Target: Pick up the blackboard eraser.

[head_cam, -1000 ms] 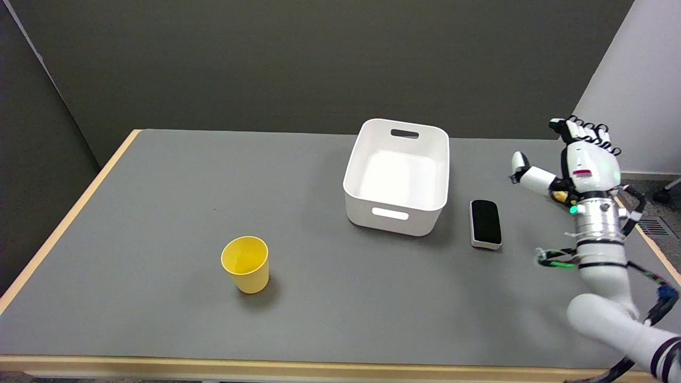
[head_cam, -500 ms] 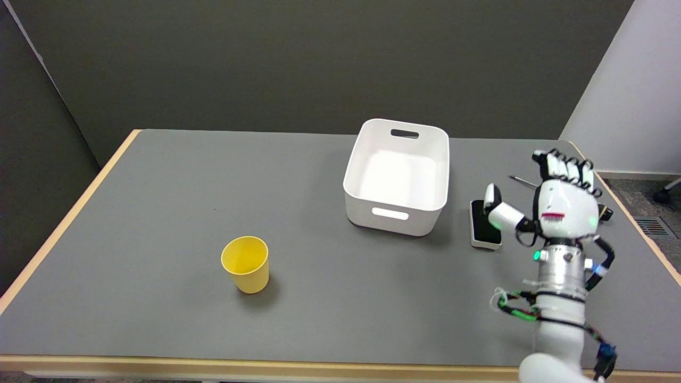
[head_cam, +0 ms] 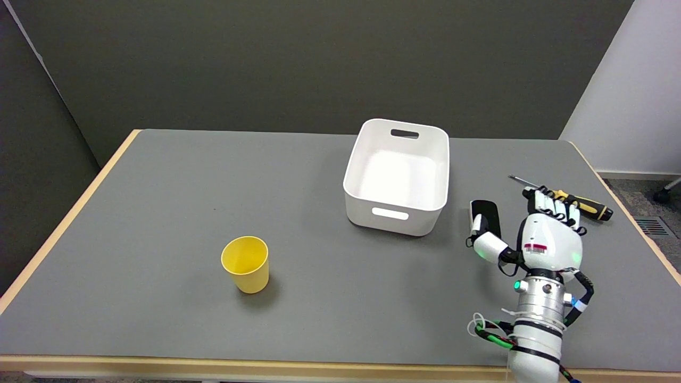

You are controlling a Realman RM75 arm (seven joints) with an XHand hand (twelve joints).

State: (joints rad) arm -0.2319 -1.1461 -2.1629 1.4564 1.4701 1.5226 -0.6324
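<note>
Eraser (head_cam: 487, 213) lies flat on the grey worktop (head_cam: 159, 213), black felt face up, long axis running away from the camera. Landmark for all positions: the white bin (head_cam: 396, 175). The eraser sits just right of the bin, level with the bin's near wall, with a narrow strip of worktop showing between them. Only the eraser's far part and right edge are visible; the near end is covered by the thumb.

Right robot hand (head_cam: 537, 239) is right of the bin and nearer the camera than it, palm back toward the camera, wrist and white forearm entering from the lower right. Fingers apart and holding nothing: the thumb (head_cam: 481, 234) reaches out left, its tip over the near end of the eraser; contact cannot be judged from this view. The other fingers (head_cam: 556, 207) point away from the camera, close together, right of the eraser, with a clear gap between them and it.

Screwdriver (head_cam: 580, 201), yellow and black handle, lies farther right of the bin, beyond the fingertips, its metal shaft pointing up-left. The fingertips overlap part of its handle in the picture.

Yellow cup (head_cam: 246, 263) stands upright well left of the bin and nearer the camera, mouth open upward.

Bin is upright with slot handles in its near and far walls.
</note>
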